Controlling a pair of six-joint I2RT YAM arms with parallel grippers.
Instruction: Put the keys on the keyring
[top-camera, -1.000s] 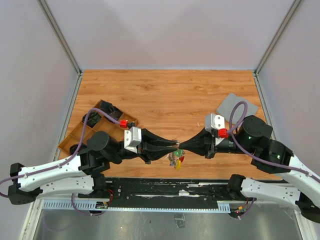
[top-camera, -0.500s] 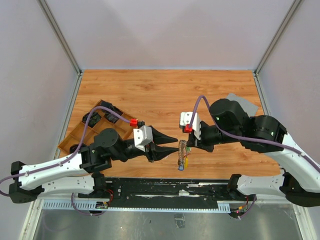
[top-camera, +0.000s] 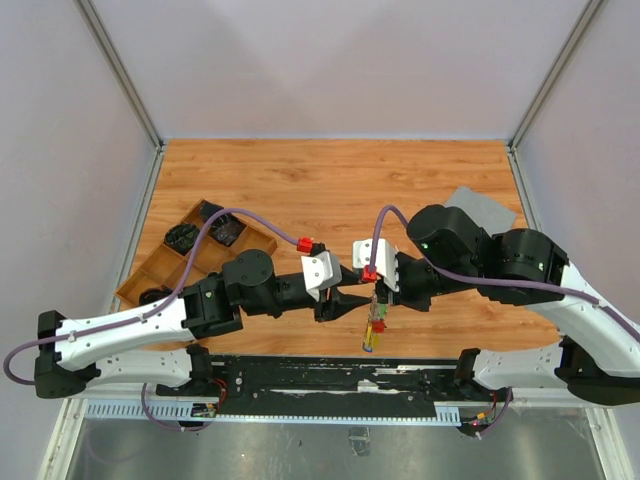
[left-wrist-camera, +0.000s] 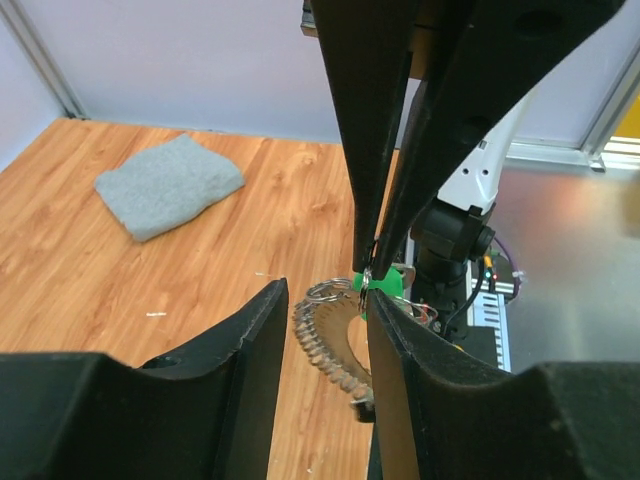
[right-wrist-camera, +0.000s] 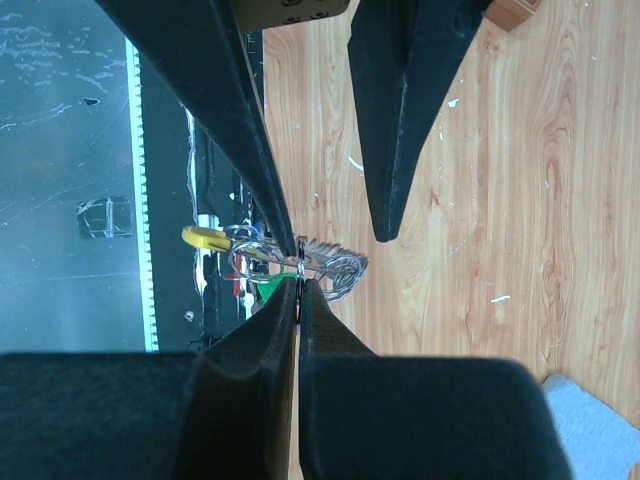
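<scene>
Keyring (right-wrist-camera: 335, 266), single, four keys (right-wrist-camera: 205, 237) showing, pinched between two right fingers (right-wrist-camera: 255, 335); two left fingers (left-wrist-camera: 250, 370) apart.

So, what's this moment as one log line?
right gripper: shut on keyring | left gripper: open, close by | keys: hanging from keyring

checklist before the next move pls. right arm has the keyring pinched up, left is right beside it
1. Right pincer shut on the keyring: ok, its tips pinch the ring.
2. Left pincer open: ok, fingers apart, facing the ring.
3. Left pincer touching the keyring: cannot tell.
4. Keys hanging free under the ring: ok.
5. Key in the left pincer ready to thread: not ok, it holds nothing.
6. Grey cloth away from both pincers: ok.
</scene>
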